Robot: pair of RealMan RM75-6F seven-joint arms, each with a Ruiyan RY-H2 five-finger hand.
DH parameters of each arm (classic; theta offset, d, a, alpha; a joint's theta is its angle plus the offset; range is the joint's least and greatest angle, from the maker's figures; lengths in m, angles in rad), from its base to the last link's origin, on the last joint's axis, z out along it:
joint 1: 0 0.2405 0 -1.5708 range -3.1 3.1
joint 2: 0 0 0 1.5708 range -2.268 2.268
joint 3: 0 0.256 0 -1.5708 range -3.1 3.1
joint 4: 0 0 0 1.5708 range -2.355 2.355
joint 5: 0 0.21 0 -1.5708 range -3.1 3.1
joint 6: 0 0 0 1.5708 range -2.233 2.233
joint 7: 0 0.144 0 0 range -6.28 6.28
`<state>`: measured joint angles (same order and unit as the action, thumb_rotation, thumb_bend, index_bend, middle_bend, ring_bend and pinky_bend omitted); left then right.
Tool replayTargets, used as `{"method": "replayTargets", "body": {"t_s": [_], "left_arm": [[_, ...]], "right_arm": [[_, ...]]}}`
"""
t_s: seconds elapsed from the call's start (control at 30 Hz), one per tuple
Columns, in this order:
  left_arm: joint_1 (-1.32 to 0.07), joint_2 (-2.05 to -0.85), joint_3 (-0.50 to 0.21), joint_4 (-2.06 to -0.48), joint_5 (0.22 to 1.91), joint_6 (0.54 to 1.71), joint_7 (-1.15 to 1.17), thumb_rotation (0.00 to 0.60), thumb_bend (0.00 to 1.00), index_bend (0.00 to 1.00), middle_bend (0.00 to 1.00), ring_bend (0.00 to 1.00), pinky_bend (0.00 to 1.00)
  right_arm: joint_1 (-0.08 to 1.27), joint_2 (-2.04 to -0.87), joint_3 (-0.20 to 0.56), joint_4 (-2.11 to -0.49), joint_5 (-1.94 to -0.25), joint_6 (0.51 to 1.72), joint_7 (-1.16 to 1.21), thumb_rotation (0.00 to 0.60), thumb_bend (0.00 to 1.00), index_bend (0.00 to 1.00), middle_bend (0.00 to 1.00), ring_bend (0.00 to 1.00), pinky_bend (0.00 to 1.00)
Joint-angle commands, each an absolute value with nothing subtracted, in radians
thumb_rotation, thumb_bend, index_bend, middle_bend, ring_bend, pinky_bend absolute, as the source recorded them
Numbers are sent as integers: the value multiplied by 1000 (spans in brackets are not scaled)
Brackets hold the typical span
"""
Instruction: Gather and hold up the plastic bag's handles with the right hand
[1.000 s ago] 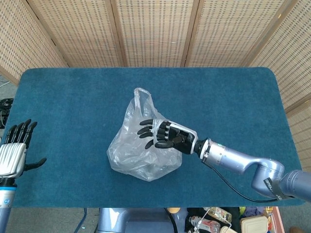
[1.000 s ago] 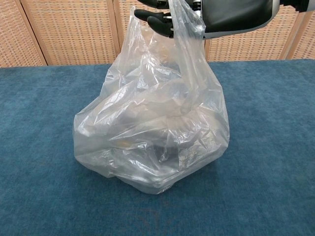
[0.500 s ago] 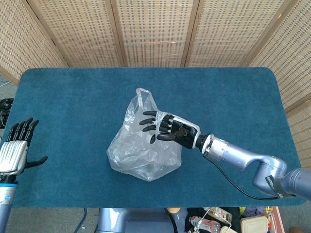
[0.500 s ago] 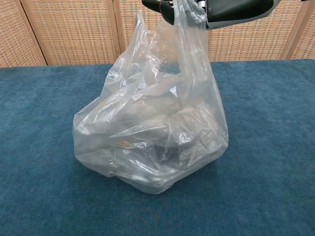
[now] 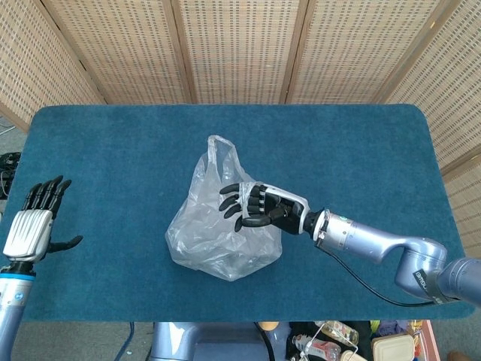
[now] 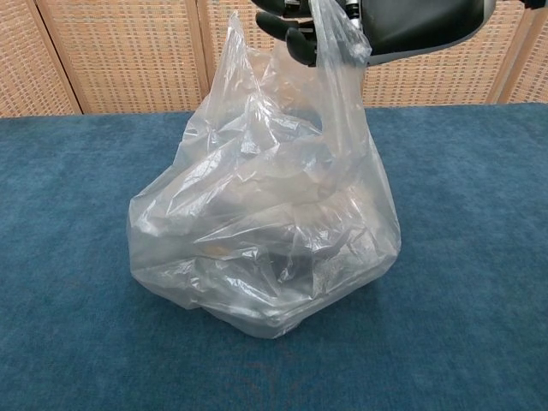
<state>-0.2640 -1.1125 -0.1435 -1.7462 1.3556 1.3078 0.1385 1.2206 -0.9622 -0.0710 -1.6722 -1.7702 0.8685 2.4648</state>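
Item: clear plastic bag [image 5: 222, 233], crumpled, standing upright near the middle of the blue table [image 5: 361, 150]; dim contents inside, not identifiable.

Handles: 1 handle loop [image 6: 338, 43] is draped over the right hand [image 5: 259, 207] at the bag's top; a 2nd handle [image 5: 218, 147] stands free on the far side of the bag, untouched.

Right hand: above the bag's mouth, fingers [image 6: 287, 26] partly curled, the loop hooked over them.

Left hand [image 5: 34, 226]: at the table's left edge, well apart from the bag, fingers spread, holding nothing.

Backdrop: woven screen panels [image 5: 240, 45].
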Motion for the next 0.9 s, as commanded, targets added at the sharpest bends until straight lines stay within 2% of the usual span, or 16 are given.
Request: {"method": "replayTargets", "body": {"t_s": [0.03,0.33,0.63,0.9], "left_arm": [[-364,-1117,-187,-1683,1451,1246,69,600,25,0,0,0,0],[-525,-1169,-245,-1547,1563,1184,-95,600,94,0,0,0,0],[-736,-1298,-315,-1423,1586,1088,-85,600,177,2,0,0,0],[-905,-1448,-353,-1258,1571,1012,-18,600,243,118,0,0,0]], "right_arm": [[1220,-955,-84,-1675,-1772,863,2456,600,0,262,373,351,445],[1214,-949,-105,-1680,-1770,868,2438,600,0,264,374,352,452],[1229,-914,-106,-1702,-1769,868,2430,600,0,266,376,353,456],[1247,-908,-98,-1702,-1763,853,2432,600,0,266,376,353,457]]}}
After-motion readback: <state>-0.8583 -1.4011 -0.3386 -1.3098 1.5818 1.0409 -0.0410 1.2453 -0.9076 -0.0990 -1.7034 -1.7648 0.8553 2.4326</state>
